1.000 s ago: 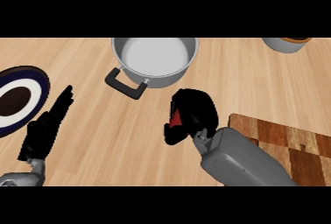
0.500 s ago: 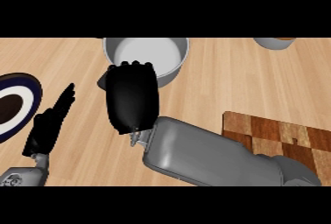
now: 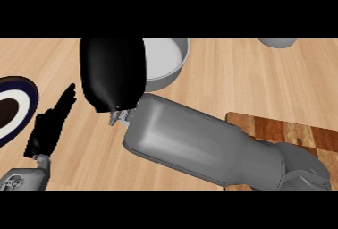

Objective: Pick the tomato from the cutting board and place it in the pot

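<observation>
Head view: right robot hand (image 3: 112,74) hides pot (image 3: 165,62).

You see two smooth grey forearm casings, each ending in a matte black right hand (image 3: 112,74) and left hand (image 3: 51,127).

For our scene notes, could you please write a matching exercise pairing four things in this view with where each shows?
Things:
1. pot
2. cutting board
3. plate
4. left robot hand

Places:
A. at the view's left edge
B. lower right, partly behind the grey forearm
C. top centre, partly hidden by the right robot hand
D. lower left, fingers straight, between plate and forearm

Pairs: 1-C, 2-B, 3-A, 4-D
</observation>
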Motion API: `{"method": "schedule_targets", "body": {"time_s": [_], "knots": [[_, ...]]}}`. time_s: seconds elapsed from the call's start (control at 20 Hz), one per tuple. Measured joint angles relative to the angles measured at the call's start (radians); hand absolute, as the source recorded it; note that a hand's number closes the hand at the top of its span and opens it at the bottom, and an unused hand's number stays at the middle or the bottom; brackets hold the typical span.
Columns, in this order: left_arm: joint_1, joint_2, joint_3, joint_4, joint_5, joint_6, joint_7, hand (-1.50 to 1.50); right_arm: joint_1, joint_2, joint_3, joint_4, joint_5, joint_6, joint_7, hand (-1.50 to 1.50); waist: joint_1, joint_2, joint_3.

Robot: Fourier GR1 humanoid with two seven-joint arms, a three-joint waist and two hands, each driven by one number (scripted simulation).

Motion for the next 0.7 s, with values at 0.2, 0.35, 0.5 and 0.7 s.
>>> {"method": "schedule_targets", "body": {"time_s": [0.2,0.35,0.5,0.7], "knots": [[0.003,0.009,0.017,0.002,0.003,0.000,-0.011,0.00,-0.041,0.001,-0.022,0.091,-0.010,-0.091,-0.024,1.50,-0.011,0.003,0.001],[0.010,0.005,0.020,0.003,0.005,0.001,-0.015,0.00,-0.081,0.003,-0.044,0.169,-0.038,-0.155,-0.052,1.50,-0.013,0.006,0.001],[0.013,0.008,0.028,-0.006,0.007,0.003,-0.013,0.00,-0.114,0.005,-0.067,0.258,-0.071,-0.218,-0.087,1.50,-0.018,0.008,0.001],[0.010,-0.002,0.021,-0.007,-0.001,0.009,-0.013,0.00,-0.152,0.007,-0.088,0.377,-0.117,-0.286,-0.124,1.50,-0.022,0.012,0.001]]}}
